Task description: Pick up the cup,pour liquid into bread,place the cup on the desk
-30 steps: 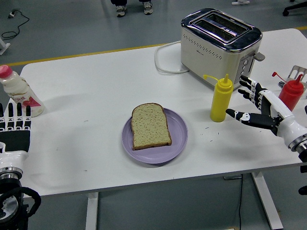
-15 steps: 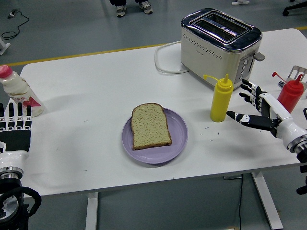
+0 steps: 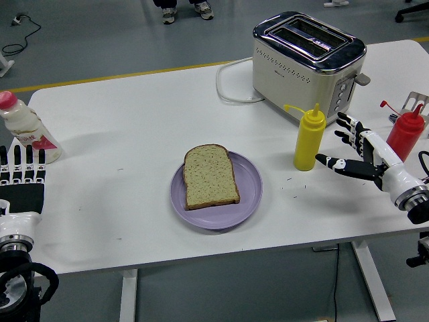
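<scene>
A yellow squeeze bottle (image 3: 309, 139) stands upright on the white table, just right of the purple plate (image 3: 249, 186). On that plate lies a slice of bread (image 3: 210, 176). My right hand (image 3: 348, 144) is open beside the bottle's right side, fingers spread toward it and a small gap away from it. My left hand (image 3: 22, 176) rests at the left edge, fingers straight and holding nothing.
A toaster (image 3: 308, 64) with a white cord stands at the back right. A red squeeze bottle (image 3: 407, 131) is at the right edge beside a metal rack. A pink-capped milk bottle (image 3: 25, 129) stands at the far left. A person's feet show at the top.
My right arm has barely moved; the hand stays open beside the yellow bottle. The left hand stayed about where it was.
</scene>
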Motion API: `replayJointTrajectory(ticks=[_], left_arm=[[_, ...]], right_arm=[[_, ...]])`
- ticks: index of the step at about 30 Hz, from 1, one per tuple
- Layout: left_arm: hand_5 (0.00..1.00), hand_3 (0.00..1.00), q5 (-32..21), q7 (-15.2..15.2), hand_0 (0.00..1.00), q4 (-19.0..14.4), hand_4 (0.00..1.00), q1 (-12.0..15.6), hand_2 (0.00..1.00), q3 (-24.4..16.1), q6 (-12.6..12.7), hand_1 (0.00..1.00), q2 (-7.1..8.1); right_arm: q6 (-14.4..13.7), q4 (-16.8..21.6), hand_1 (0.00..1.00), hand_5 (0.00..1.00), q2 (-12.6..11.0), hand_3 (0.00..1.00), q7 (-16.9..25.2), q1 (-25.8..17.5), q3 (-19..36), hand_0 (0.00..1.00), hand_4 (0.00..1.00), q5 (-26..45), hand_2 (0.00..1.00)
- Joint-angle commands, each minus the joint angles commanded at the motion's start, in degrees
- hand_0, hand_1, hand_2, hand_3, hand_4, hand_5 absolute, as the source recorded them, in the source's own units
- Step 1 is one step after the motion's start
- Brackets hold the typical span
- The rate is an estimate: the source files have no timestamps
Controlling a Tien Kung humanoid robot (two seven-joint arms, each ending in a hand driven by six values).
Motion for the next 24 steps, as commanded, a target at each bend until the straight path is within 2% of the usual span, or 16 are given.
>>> replayJointTrajectory(ticks=[24], left_arm=[[0.998,0.862,-0.02,0.01,0.862,0.03,0.718,-0.06,0.934,-0.33,0.00,0.872,0.00]], right_arm=[[-1.51,-5.65,0.931,0.134,2.51,0.998,1.42,4.79,-3.28,0.981,0.863,0.98,0.968]])
